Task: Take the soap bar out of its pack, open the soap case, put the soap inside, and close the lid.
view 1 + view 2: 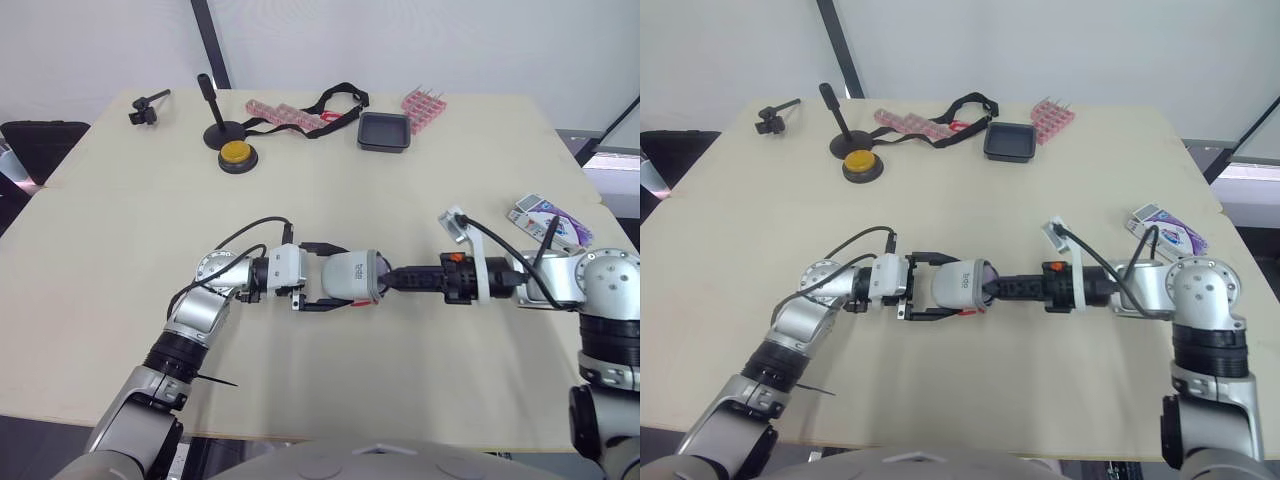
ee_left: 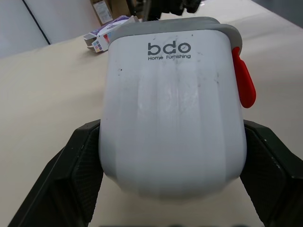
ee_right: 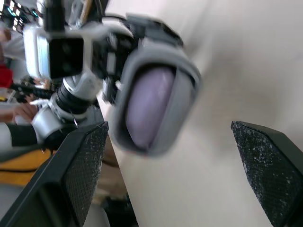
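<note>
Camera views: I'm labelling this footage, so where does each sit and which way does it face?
Left eye view: on the head, facing forward and down at the table; both arms show.
Right eye view: beside it, same scene.
Left wrist view: on the left wrist, along the left gripper clamping the soap case.
Right wrist view: on the right wrist, through the open right gripper at the case's grey-rimmed end.
Both wrist views share the case, from opposite ends.

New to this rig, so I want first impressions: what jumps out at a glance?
In the middle of the table, the left gripper clamps a white soap case sideways, its open mouth showing the lilac soap bar inside. The right gripper, fingers spread, points straight into that mouth. The soap pack lies by the table's right edge.
</note>
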Controlling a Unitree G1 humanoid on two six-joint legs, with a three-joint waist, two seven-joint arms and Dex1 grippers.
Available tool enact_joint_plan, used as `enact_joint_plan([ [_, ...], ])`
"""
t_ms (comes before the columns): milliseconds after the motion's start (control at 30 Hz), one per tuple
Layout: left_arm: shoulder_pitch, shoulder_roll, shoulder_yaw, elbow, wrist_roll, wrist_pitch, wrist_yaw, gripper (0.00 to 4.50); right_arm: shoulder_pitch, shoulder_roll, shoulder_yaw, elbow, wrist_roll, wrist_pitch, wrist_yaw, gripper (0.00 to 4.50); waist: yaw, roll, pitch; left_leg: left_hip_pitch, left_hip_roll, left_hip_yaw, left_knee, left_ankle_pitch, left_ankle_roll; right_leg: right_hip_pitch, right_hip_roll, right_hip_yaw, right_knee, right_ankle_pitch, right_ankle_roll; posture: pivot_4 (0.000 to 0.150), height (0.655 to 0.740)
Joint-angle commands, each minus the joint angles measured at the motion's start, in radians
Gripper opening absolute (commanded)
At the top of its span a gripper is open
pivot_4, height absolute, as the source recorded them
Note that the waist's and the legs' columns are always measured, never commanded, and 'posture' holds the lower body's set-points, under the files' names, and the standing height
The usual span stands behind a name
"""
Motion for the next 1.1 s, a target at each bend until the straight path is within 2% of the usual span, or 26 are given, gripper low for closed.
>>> enact_joint_plan([
  [33,-0.015,0.002,-0.001,-0.011,0.025,-0.050,0.027,3.46,-0.007,-0.013,0.020,0.004,0.185,-0.059,-0.144,4.48,0.003,0.000,0.000,0.000,0.000,0.000,0.000,0.000,0.000,0.000,0.000,0.000,0.000,0.001,0.001,0.150,0.7291],
  [200,-0.025,-0.011,-0.002,0.001,0.046,-0.076,0.067,3.46,0.015,-0.079,0.150,-0.014,0.416,-0.195,-0.311,4.48,0.002,0.000,0.000,-0.001,0.000,0.000,-0.001,0.000,0.000,0.000,0.000,0.000,-0.001,0.002,0.004,0.150,0.7291],
  [333,-0.024,-0.017,-0.005,-0.002,0.042,-0.054,0.084,3.46,0.033,-0.129,0.242,-0.033,0.524,-0.297,-0.406,4.48,0.000,0.000,0.000,-0.001,0.000,0.000,-0.001,0.000,-0.001,0.000,0.000,0.000,-0.002,0.002,0.005,0.150,0.7291],
  [600,-0.022,-0.014,-0.014,-0.018,0.039,-0.030,0.088,3.46,0.051,-0.131,0.294,-0.059,0.542,-0.425,-0.478,4.48,-0.002,0.000,0.000,-0.001,0.000,0.000,-0.002,-0.001,-0.002,0.000,0.001,0.000,-0.002,0.002,0.005,0.150,0.7291],
  [1100,-0.041,-0.026,-0.018,-0.016,0.041,0.014,0.098,3.46,0.055,-0.167,0.343,-0.108,0.542,-0.463,-0.471,4.48,-0.002,0.000,0.000,-0.002,-0.001,-0.001,-0.003,-0.001,-0.002,0.000,0.001,-0.001,-0.004,0.002,0.005,0.150,0.7291],
])
